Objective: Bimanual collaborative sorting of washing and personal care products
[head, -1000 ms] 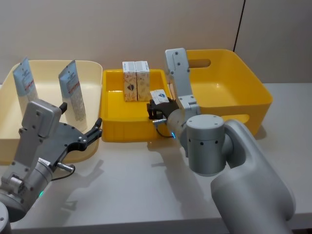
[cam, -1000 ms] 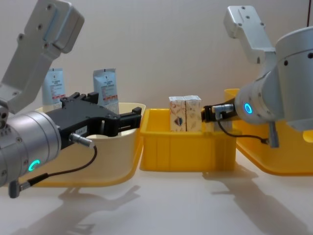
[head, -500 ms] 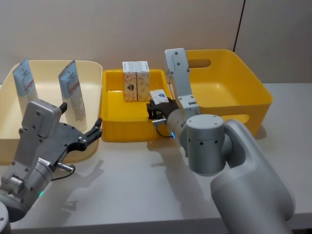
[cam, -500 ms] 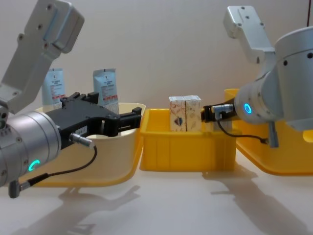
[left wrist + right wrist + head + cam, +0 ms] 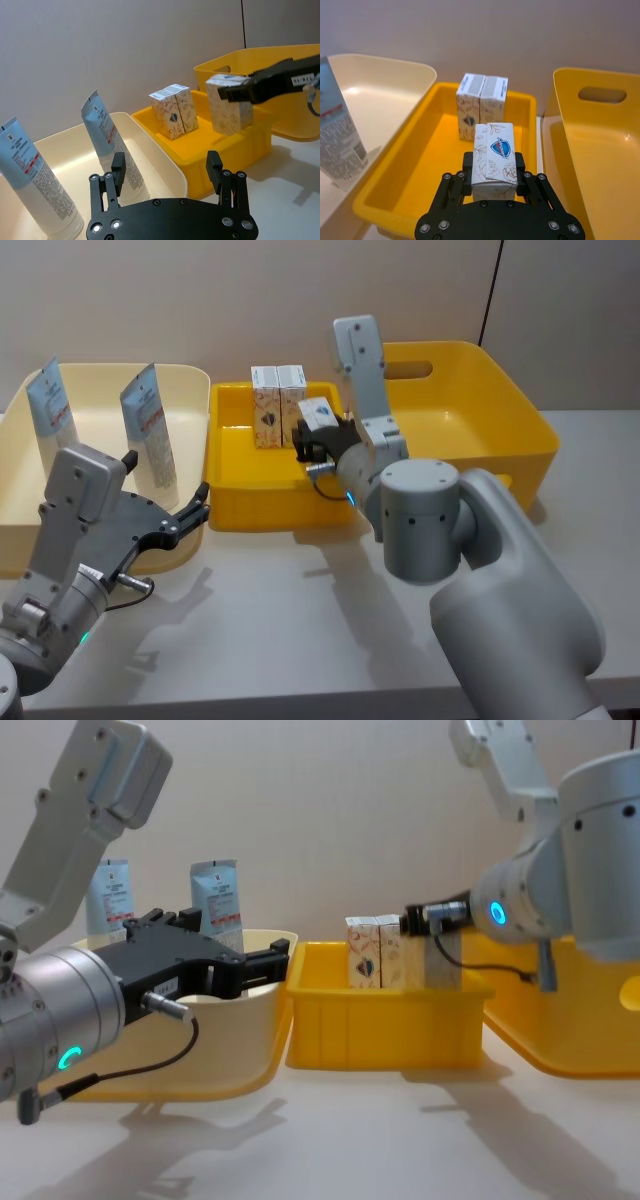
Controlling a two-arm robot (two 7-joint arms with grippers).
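Note:
My right gripper point(image 5: 493, 165) is shut on a small cream floral carton point(image 5: 493, 152) and holds it over the small yellow bin point(image 5: 225, 505), just above the floor. Two matching cartons point(image 5: 277, 405) stand side by side at the bin's back, close behind the held carton point(image 5: 440, 960). Two light blue and white tubes point(image 5: 50, 415) point(image 5: 150, 430) stand upright in the cream bin point(image 5: 20, 530) on the left. My left gripper point(image 5: 166, 172) hangs open and holds nothing, at the cream bin's near right corner.
A large yellow bin point(image 5: 500, 410) with a handle slot stands to the right of the small one. The three bins sit in a row along the back of the grey table point(image 5: 260, 640). A wall rises right behind them.
My right gripper has lifted the carton and carried it a little to the left, closer to the two standing cartons. The left arm has not moved.

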